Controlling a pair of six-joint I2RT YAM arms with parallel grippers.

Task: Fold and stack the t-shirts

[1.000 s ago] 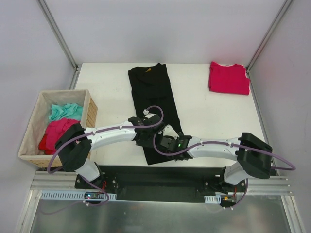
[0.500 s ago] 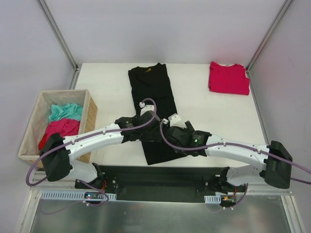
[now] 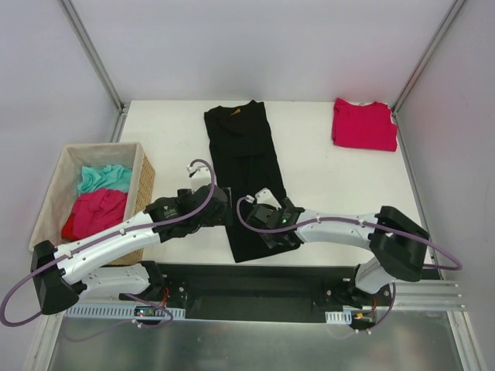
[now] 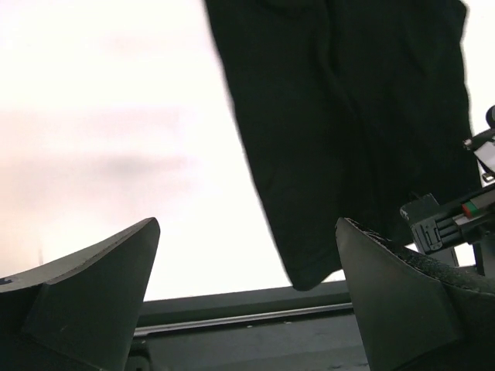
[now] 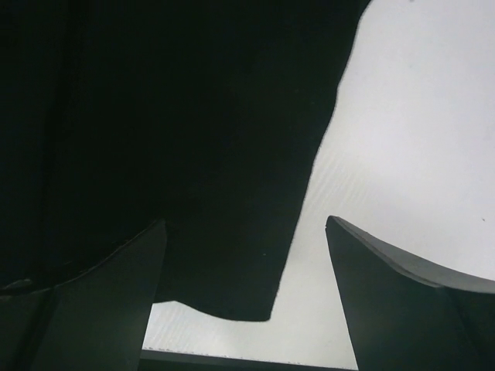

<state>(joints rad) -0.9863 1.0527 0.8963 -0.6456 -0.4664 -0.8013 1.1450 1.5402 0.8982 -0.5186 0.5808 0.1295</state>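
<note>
The black t-shirt (image 3: 246,170) lies folded into a long narrow strip down the middle of the table, collar at the far end. Its near corner (image 4: 309,274) shows in the left wrist view. My left gripper (image 3: 219,216) hovers open at the strip's left edge, with nothing between its fingers (image 4: 100,270). My right gripper (image 3: 277,232) is open over the strip's near right part. The near hem (image 5: 232,301) lies under it, and nothing is gripped. The red t-shirt (image 3: 364,124) lies folded at the far right corner.
A woven basket (image 3: 46,209) with teal and red cloth stands at the left, beside the left arm. The table's near edge and black rail (image 3: 255,274) run just below the shirt's hem. Metal frame posts (image 3: 93,54) rise at the far corners.
Both grippers have opened wide. The left gripper has drawn back leftward off the black shirt to its left edge. The right gripper has shifted a little left and away from the near hem.
</note>
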